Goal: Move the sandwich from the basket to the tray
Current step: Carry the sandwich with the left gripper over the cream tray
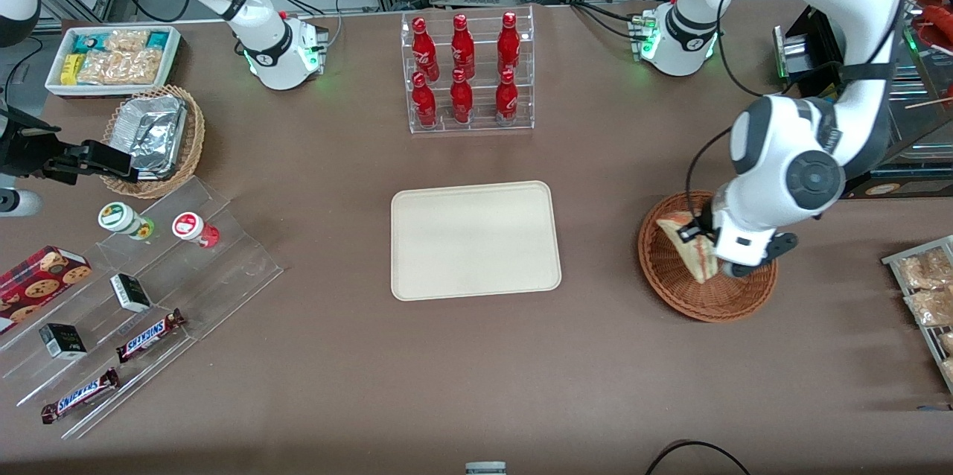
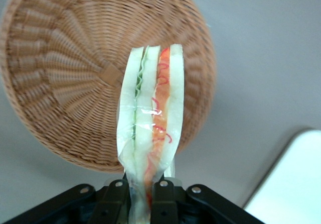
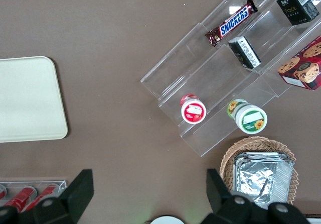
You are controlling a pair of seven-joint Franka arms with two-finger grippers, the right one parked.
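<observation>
Currently the pincer (image 2: 139, 194) is clamped on one corner of the wrapped sandwich (image 2: 150, 118) above the basket (image 2: 65, 83); judged light, soft, crushable, its film slippery.

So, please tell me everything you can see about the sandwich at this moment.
The sandwich is a triangular wedge of pale bread with green and red filling layers on its cut edge, wrapped in clear film. The gripper is shut on its narrow end and holds it on edge. It hangs over the reddish-brown woven basket, apparently lifted clear of it. The cream tray lies apart, toward the table's middle.
</observation>
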